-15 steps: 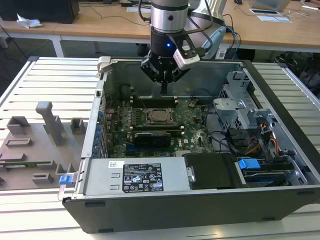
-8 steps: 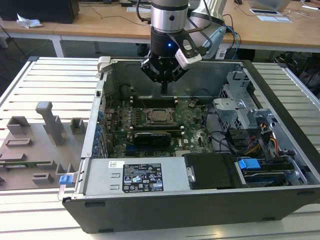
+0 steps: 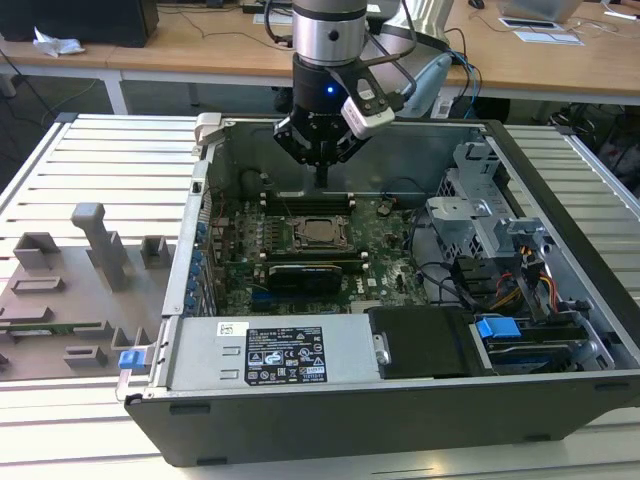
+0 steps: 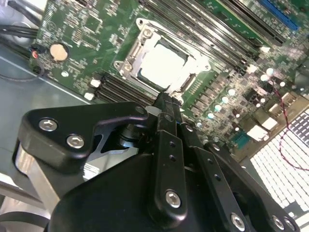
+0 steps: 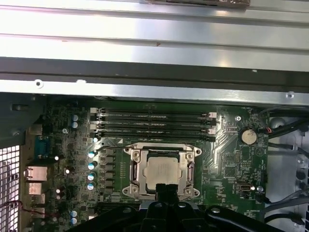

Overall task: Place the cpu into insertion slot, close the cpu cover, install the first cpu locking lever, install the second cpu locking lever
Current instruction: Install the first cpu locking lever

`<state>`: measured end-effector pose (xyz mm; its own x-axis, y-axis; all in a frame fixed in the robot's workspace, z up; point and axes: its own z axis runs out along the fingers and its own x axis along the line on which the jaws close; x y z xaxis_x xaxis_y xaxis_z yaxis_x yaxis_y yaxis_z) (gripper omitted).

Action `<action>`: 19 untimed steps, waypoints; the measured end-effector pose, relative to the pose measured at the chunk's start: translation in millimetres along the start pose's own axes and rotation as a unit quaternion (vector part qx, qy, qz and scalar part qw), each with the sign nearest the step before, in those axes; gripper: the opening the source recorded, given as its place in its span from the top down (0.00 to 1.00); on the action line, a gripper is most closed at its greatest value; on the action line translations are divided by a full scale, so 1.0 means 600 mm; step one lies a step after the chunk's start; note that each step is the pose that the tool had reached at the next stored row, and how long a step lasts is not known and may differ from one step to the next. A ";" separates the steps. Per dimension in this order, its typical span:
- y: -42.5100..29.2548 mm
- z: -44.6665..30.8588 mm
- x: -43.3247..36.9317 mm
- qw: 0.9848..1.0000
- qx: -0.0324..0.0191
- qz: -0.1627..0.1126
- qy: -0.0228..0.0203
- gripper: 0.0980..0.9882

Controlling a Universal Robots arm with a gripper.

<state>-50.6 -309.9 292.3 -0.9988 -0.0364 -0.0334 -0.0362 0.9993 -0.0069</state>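
The arm hangs over the open computer case (image 3: 400, 420), a dark grey metal box sitting on a ribbed silver bench (image 3: 110, 160). The black gripper (image 3: 322, 178) points straight down above the green motherboard (image 5: 227, 159). Its two slim fingers are pressed together into one narrow tip, with nothing between them.

In both wrist views that tip (image 4: 166, 99) (image 5: 166, 189) hangs near the insertion slot (image 5: 189, 172), well above the board. It touches no metal there.

And there's the cpu (image 5: 162, 172), a flat square with a smooth, pale silver top, lying level in the slot (image 4: 161, 65). From the exterior view it's a small bright square (image 3: 321, 231) in the middle of the board.

The cpu cover (image 5: 136, 171) lies flat over it. It's a thin, shiny metal frame with notched corners, and its square window leaves the chip's top showing (image 4: 133, 50).

Just beside the slot run the long, narrow black memory slots (image 5: 152, 123), in parallel rows. A round coin battery (image 5: 248, 136) gleams on the board, well apart from the socket.

At the exterior view's left, matte grey blocky fixtures (image 3: 100, 245) stand on the bench outside the case.
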 end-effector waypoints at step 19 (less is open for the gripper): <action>0.002 -0.002 0.048 1.000 0.000 0.000 0.000 0.99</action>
<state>-79.4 -309.9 292.3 -0.9988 -0.0365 -0.0333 -0.0363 0.9993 -0.0069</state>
